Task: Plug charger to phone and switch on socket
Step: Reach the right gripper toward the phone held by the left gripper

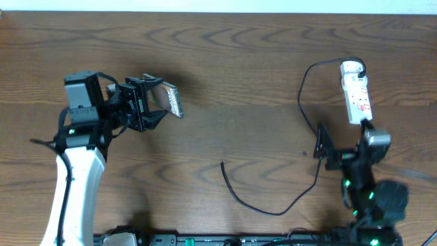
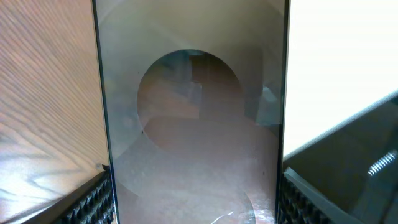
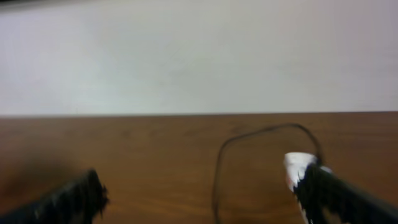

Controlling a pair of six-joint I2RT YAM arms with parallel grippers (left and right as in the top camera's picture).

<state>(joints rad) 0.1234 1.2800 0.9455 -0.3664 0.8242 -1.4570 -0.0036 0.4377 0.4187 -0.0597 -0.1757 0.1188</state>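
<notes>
My left gripper (image 1: 145,104) is shut on the phone (image 1: 169,100) and holds it tilted above the table's left side. In the left wrist view the phone's shiny grey face (image 2: 193,124) fills the space between my two fingers (image 2: 194,208). The socket (image 1: 355,92), a white strip with red marks, lies at the far right. The charger cable (image 1: 300,102) runs from the strip's far end, loops left and curves down to its free tip (image 1: 222,163) at mid-table. My right gripper (image 1: 343,139) is open and empty just in front of the socket, which shows blurred in the right wrist view (image 3: 297,168).
The charger cable (image 3: 217,168) lies on the wood below my right gripper. A pale wall stands beyond the table's far edge (image 3: 186,114). The arm bases sit along the near edge (image 1: 205,239).
</notes>
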